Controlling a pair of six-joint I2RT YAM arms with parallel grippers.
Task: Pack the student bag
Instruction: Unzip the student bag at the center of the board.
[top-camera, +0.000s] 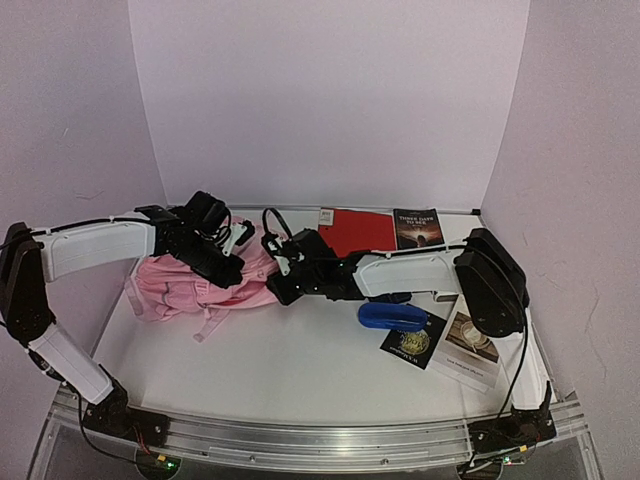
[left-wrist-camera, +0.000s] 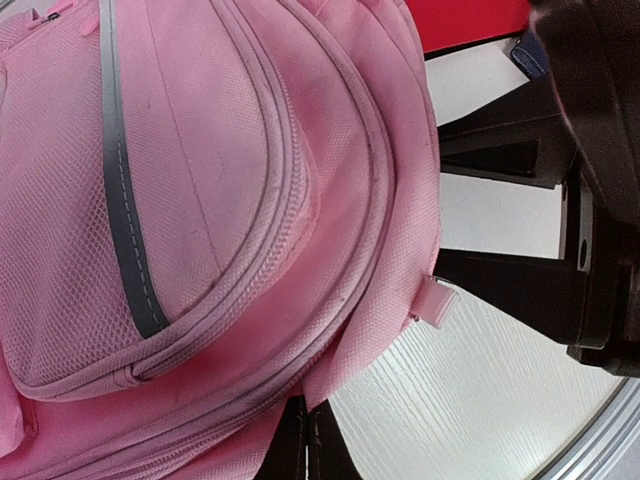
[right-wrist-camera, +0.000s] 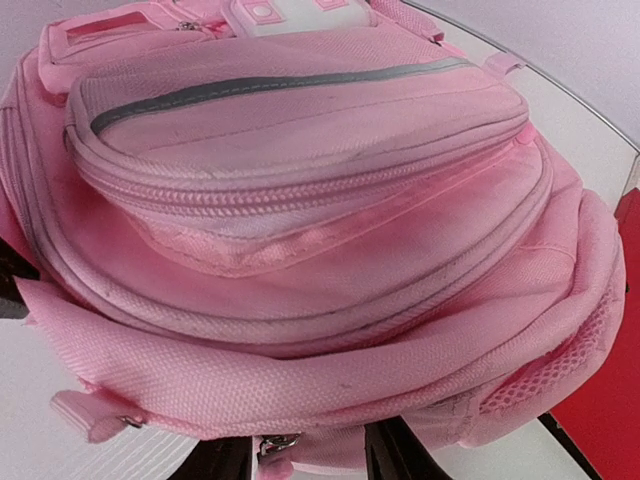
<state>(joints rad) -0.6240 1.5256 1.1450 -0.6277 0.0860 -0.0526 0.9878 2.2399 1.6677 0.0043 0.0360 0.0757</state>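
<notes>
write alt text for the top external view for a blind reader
A pink backpack lies at the left of a white table, with the left claw and right claw over its right half. Beside it lie a red folder, a dark book, a blue case, a black booklet and a pale booklet.

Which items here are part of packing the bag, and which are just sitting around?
In the job:
student bag
left gripper and right gripper, both at the bag

Lying untouched, perhaps for packing later:
red folder
dark book
blue case
black booklet
white booklet
</notes>
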